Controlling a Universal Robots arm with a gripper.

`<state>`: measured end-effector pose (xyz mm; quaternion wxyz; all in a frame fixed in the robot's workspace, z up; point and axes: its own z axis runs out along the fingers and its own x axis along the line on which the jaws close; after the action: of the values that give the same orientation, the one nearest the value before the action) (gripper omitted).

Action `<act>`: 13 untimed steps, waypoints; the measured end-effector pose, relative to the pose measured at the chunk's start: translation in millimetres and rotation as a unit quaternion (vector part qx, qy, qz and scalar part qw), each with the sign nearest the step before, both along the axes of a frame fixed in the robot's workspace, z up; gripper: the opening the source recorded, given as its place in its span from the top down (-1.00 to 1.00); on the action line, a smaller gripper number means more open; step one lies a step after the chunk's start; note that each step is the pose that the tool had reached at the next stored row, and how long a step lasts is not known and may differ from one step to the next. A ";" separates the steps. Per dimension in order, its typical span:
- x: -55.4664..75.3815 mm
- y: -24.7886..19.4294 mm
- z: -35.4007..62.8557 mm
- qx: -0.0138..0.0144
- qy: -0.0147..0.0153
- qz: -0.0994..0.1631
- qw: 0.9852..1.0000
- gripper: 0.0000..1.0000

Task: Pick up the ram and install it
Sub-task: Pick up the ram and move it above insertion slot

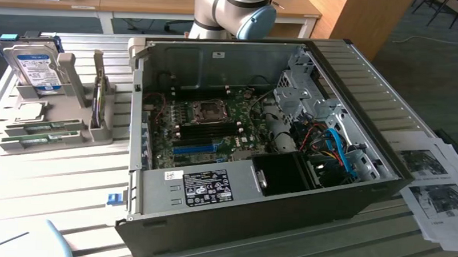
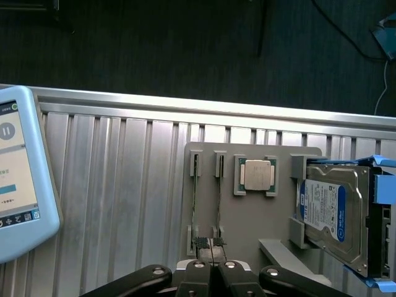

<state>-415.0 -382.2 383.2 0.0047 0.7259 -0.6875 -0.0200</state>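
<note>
My jaws were shut and empty, above the holder (image 2: pixel 247 229) on the surface (image 2: pixel 124 185). The ram (image 2: pixel 219 204) stood on edge there, beside a 2nd stick (image 2: pixel 195 204). For a good grasp, I judged, they had to open and centre squarely over 1 stick.

Table (image 2: pixel 124 185) is ribbed bare metal with a dull sheen, and the holder (image 2: pixel 247 235) looks like matt grey plastic. Drive (image 2: pixel 352 204) is shiny metal with a glossy label, ram (image 1: pixel 50 125) is matt green board, case (image 1: pixel 233 226) is dark matt metal.
</note>
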 end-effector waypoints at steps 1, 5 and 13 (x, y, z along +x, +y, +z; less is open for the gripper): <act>0.0 0.0 0.0 0.000 0.000 0.000 1.000 0.81; 0.0 0.0 0.0 0.000 0.000 0.000 1.000 0.81; 0.0 0.0 -1.6 0.000 0.000 0.000 1.000 0.81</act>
<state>-415.0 -382.2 381.6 0.0045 0.7259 -0.6875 -0.0199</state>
